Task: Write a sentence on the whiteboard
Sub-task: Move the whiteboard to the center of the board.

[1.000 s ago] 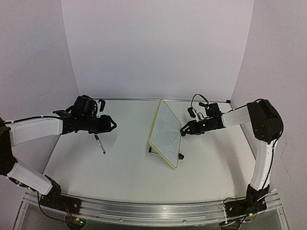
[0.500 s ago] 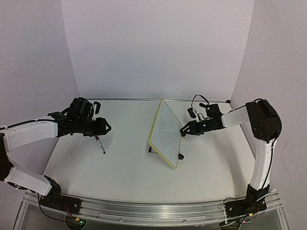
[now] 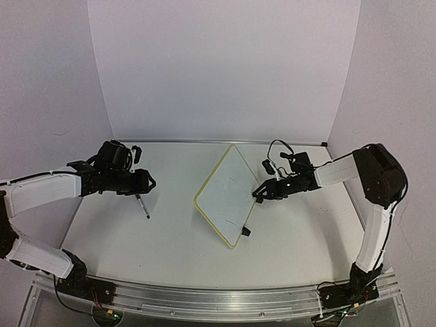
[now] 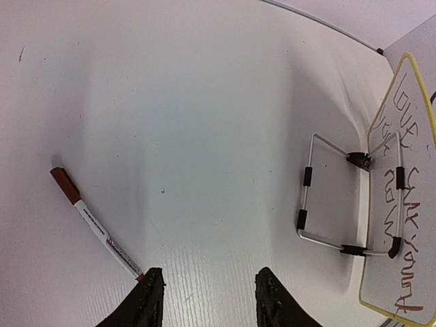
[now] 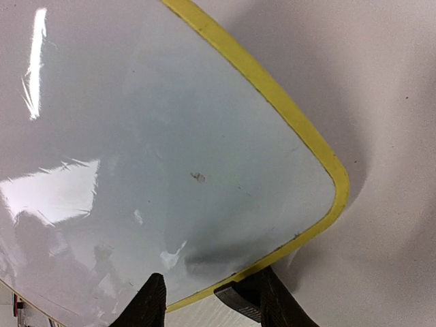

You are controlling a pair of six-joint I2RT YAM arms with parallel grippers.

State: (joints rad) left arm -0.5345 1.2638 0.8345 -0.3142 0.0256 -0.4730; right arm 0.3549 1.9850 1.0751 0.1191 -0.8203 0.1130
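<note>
So, far left: got the left tool (image 3: 150,182) spread open, hovering at one end of a red-capped marker (image 3: 142,206) flat on the counter (image 3: 170,245). Then the whiteboard (image 3: 225,197) mid-counter, leaning on its wire stand (image 4: 308,176). Over right, got the right tool (image 3: 256,194) at the board's edge, fingers (image 5: 153,303) apart, straddling the yellow rim (image 5: 272,101).

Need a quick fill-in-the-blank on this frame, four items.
1. The marker has a ___ cap.
2. The whiteboard has a ___ frame.
3. The right gripper sits at the rim of the ___.
4. The left gripper holds nothing; its jaws are ___.

Missing words: red; yellow; whiteboard; open.
</note>
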